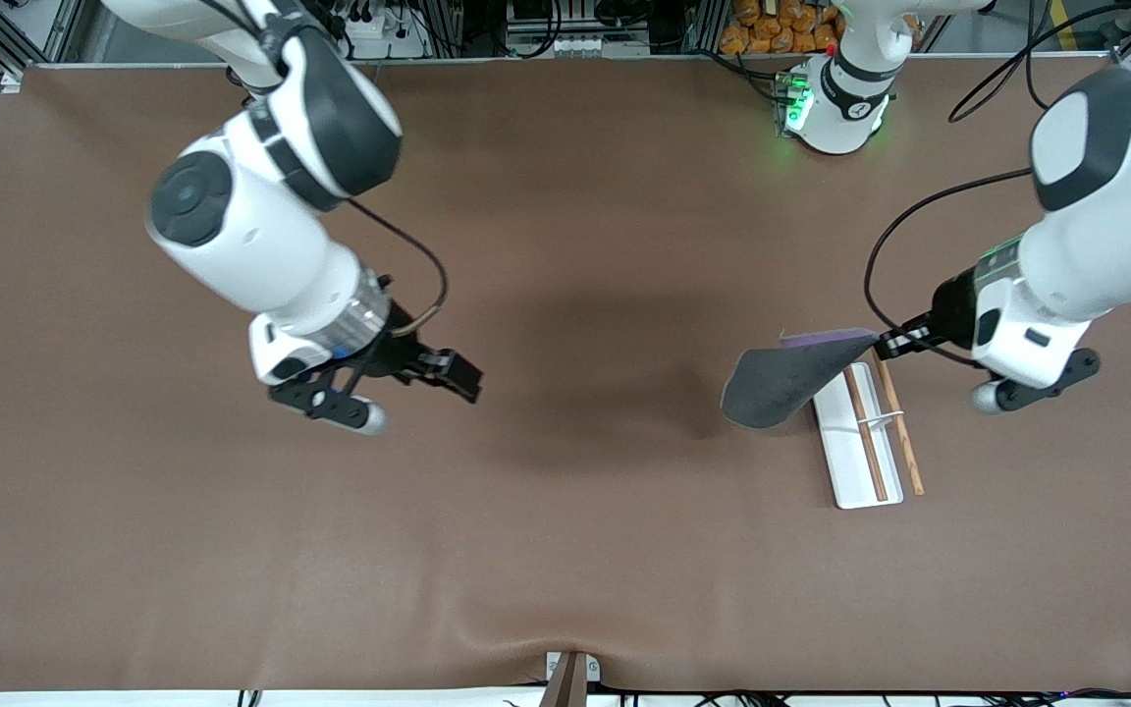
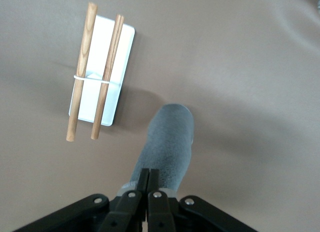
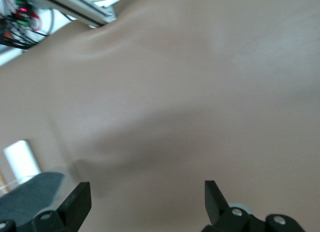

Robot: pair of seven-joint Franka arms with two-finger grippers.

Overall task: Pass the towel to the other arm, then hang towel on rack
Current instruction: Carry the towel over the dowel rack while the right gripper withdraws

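Rack (image 1: 860, 442) end under towel (image 1: 781, 383); rack nearly cut off in right wrist view.

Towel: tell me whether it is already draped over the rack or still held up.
Still held. The towel hangs from the shut left gripper above the table, beside the rack, whose two rods are bare.

The towel (image 1: 781, 383), right of centre in the front view, is soft matt cloth, its dark grey face finely napped, with a purple strip along its upper edge. The rack (image 1: 865, 442) just below it has a smooth, slightly glossy white base, seemingly plastic, and two rods of brown wood with visible grain. The table (image 1: 565, 550) carries a matt brown cover, faintly rippled near the bottom edge. The arms' shells are glossy white and black plastic. The fingers (image 3: 80, 202) look matt black.
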